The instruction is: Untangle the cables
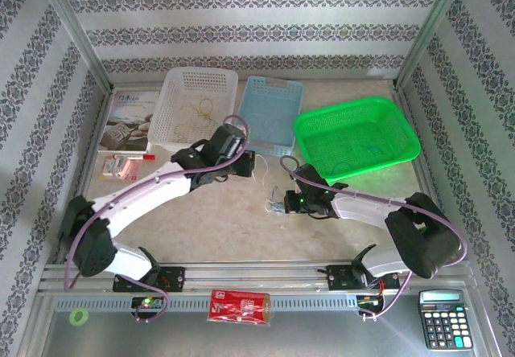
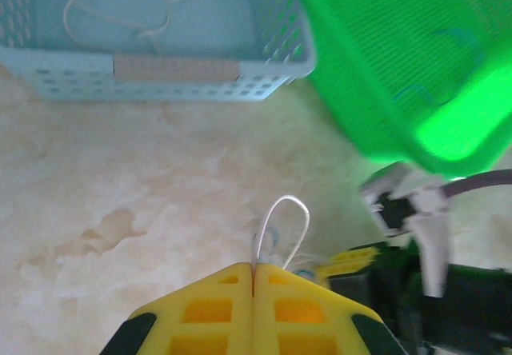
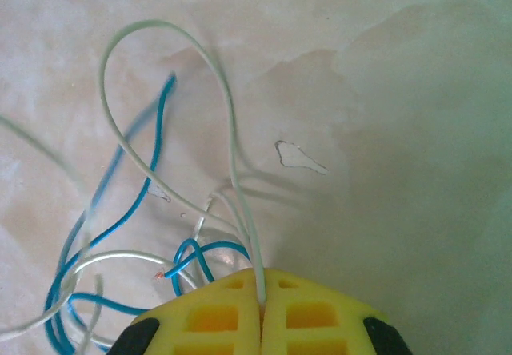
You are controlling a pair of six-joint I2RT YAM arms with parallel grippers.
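Cables (image 3: 232, 139) sit pinched in left hand (image 2: 254, 271) and right hand (image 3: 262, 281), both reaching inward.

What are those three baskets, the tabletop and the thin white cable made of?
White basket, blue basket, green basket: probably moulded plastic, going by the uniform colour, regular perforated walls and slight gloss.
Tabletop: beige, smooth, with marble-like veining. It could be real stone or a printed laminate; the look leaves that open.
White cable: thin and shiny, and it holds a springy loop, so it is likely plastic-sheathed wire.

Patterned wallpaper walls (image 1: 257, 31) on 3 sides w/ grey floral bands, metal corner posts (image 1: 76, 31). Beige marble-look tabletop (image 1: 233, 236), metal rail (image 1: 257, 275) at near edge; bright, even light.
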